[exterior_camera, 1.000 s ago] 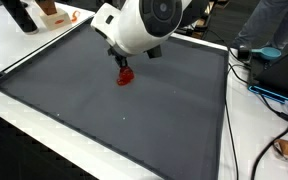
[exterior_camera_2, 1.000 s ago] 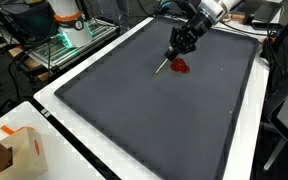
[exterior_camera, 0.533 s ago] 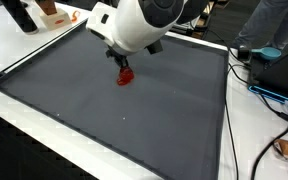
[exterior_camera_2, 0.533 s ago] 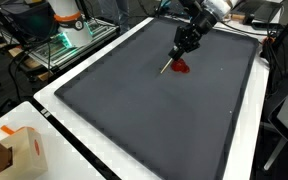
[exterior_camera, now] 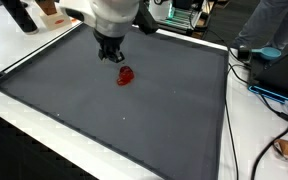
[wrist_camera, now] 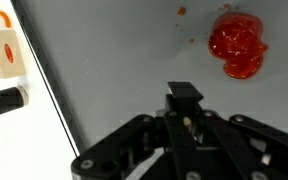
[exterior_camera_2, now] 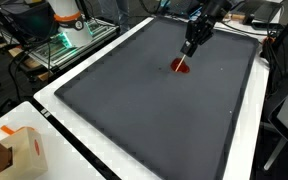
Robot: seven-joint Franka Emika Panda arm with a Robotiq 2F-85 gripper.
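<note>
Red blob (wrist_camera: pixel 238 45) lying on the grey mat (exterior_camera: pixel 174 120), clear of the claw (exterior_camera: pixel 109 56). The wrist view puts it up and right of the claw. The jaws are shut on a thin tan stick.

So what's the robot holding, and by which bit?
A thin tan stick, by its upper part. The red blob lies on the grey mat, apart from the gripper. The stick sits between the fingers.

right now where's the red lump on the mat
The red lump lies on the dark mat near its far end, close by the claw in both exterior views; upper right in the wrist view.
</note>
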